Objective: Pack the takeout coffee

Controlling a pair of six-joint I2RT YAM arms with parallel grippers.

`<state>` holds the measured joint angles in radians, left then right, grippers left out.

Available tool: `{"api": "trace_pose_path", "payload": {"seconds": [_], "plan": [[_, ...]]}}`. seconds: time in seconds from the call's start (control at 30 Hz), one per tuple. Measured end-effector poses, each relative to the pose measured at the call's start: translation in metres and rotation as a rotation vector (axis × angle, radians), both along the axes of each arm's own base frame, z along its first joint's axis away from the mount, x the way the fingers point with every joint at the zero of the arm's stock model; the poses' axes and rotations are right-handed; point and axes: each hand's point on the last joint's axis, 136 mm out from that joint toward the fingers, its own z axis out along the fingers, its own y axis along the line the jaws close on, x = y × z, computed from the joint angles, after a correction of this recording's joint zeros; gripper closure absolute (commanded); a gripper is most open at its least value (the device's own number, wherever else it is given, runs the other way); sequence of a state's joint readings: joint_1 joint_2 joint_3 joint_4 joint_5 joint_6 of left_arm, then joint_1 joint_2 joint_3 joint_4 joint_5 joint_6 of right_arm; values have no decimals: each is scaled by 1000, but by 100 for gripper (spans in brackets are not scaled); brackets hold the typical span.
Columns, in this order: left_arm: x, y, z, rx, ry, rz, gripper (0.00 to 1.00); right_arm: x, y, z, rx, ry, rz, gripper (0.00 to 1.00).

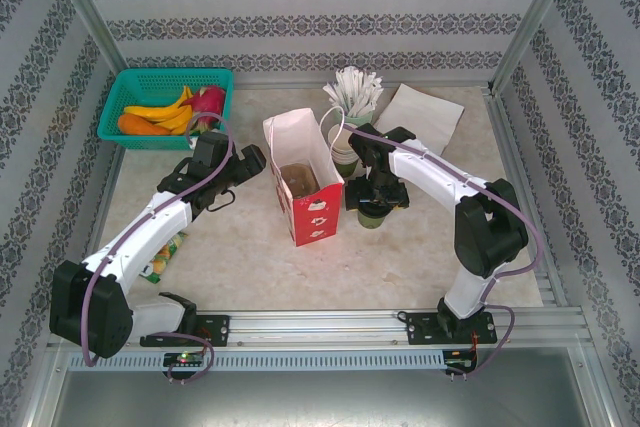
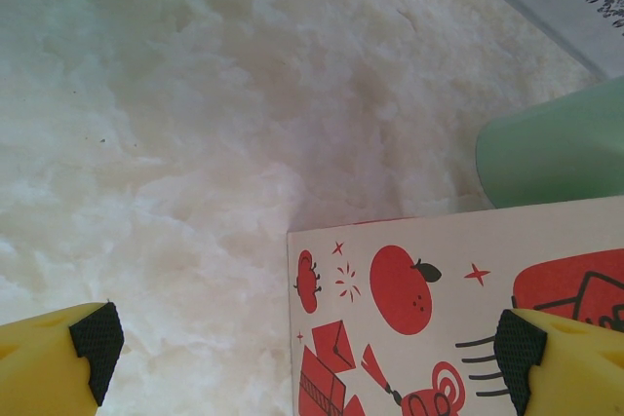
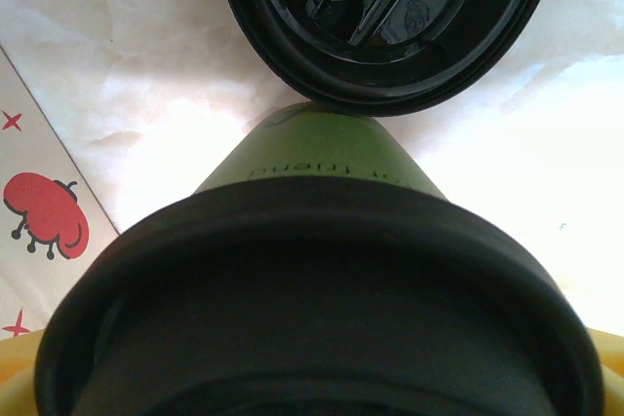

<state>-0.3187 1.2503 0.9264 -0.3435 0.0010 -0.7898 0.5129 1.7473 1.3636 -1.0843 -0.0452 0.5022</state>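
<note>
- We see the cup, green with a black lid on it, standing on the table right of centre in the top view.
- The right gripper sits over it, jaws wide on either side of the lid; we cannot tell whether they press it.
- A second lid lies at the top of the right wrist view.
- The tray sits inside the bag at centre.
- The left gripper, released, hovers left of the bag.

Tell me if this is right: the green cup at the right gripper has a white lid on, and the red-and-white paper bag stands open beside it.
Not quite. The lid on the green cup is black, not white, as the right wrist view shows. The cup is at the right gripper, and the red-and-white paper bag stands open beside it.
</note>
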Motion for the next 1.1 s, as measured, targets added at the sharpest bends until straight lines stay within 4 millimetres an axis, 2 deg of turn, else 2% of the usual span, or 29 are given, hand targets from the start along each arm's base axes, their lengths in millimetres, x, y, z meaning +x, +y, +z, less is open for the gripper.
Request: {"api": "trace_pose_path", "payload": {"seconds": [0.53,0.83,0.97,1.1], "plan": [[0,-1,0,-3,1,-3,1,-1,-1,8,9,-17,0,4],[0,-1,0,-4,2,-5,1,-3,-3,9,1,-11,-1,10],[0,-1,0,-5,2,-6,1,-4,-3,9,1,-8,-1,4],[0,-1,0,-5,2,-6,1,-4,-2,9,5,-6,0,3]]}}
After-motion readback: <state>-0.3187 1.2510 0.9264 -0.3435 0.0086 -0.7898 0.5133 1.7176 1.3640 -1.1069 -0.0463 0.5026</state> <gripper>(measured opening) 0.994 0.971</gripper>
